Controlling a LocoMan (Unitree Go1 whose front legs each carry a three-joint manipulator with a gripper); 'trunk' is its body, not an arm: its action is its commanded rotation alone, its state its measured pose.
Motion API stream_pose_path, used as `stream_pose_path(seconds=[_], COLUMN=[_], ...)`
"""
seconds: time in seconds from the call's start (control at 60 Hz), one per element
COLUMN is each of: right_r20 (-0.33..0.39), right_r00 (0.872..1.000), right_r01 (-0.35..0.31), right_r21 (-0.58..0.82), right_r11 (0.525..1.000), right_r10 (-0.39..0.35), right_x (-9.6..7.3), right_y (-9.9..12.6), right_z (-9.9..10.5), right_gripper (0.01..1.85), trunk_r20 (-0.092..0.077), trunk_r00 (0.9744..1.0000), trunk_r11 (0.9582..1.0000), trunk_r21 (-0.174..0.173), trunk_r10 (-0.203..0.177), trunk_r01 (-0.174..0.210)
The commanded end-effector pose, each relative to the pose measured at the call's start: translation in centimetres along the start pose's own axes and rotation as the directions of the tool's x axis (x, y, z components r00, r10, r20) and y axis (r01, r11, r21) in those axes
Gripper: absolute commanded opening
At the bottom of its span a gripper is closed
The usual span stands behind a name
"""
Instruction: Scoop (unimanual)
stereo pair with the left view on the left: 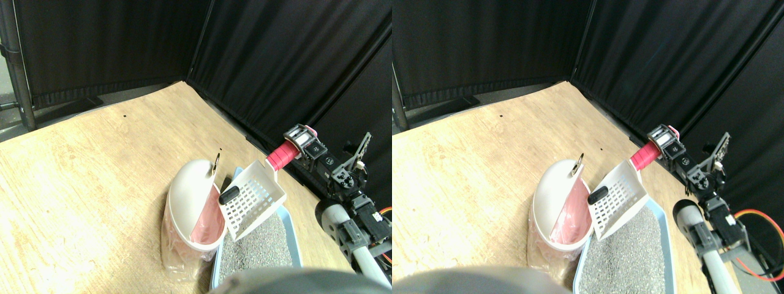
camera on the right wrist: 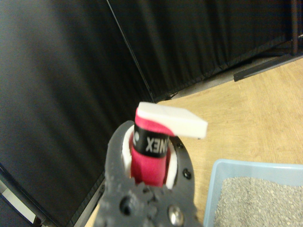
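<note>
In the stereo pair view, the right gripper [stereo pair with the left view on the left: 299, 142] is clamped on the red-wrapped handle [stereo pair with the left view on the left: 280, 155] of the white slotted scoop [stereo pair with the left view on the left: 252, 201]. The scoop slants down from that handle toward the white bin [stereo pair with the left view on the left: 193, 202], above the blue litter tray [stereo pair with the left view on the left: 286, 215], with a dark lump [stereo pair with the left view on the left: 230, 195] in it. The wrist view shows only the handle [camera on the right wrist: 150, 153] between the jaws, the scoop's edge [camera on the right wrist: 174, 120], and the tray's corner [camera on the right wrist: 215, 172] of grey litter [camera on the right wrist: 258, 201].

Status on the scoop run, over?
Right gripper shut on scoop handle. Scoop raised, tilted over white bin, dark lump aboard. Litter tray below; nothing blocking.
</note>
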Motion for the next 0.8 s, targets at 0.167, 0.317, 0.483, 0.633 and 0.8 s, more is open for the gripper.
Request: stream_pose_path(seconds=[0.167, 0.317, 0.483, 0.633, 0.8], right_r20=[0.09, 0.081, 0.116, 0.102, 0.141], right_r00=[0.996, 0.997, 0.993, 0.995, 0.99], right_r01=[0.007, 0.01, 0.014, 0.006, 0.007], right_r21=[-0.016, -0.041, -0.062, -0.117, -0.159], right_r11=[1.0, 0.999, 0.998, 0.993, 0.987], right_r10=[-0.006, -0.007, -0.007, 0.006, 0.016], right_x=[0.0, -0.2, -0.5, -1.1, -0.8], right_y=[-0.2, -0.2, 0.2, 0.6, 0.4], right_z=[1.1, 1.4, 1.4, 1.8, 1.5], right_gripper=[0.29, 0.2, 0.09, 0.06, 0.06], trunk_r20=[0.052, 0.057, 0.058, 0.059, 0.058], trunk_r00=[0.9943, 0.9946, 0.9946, 0.9947, 0.9944], trunk_r11=[0.9555, 0.9566, 0.9564, 0.9567, 0.9558], trunk_r21=[-0.286, -0.284, -0.284, -0.284, -0.286], trunk_r10=[0.093, 0.086, 0.087, 0.085, 0.088], trunk_r01=[-0.074, -0.066, -0.067, -0.065, -0.068])
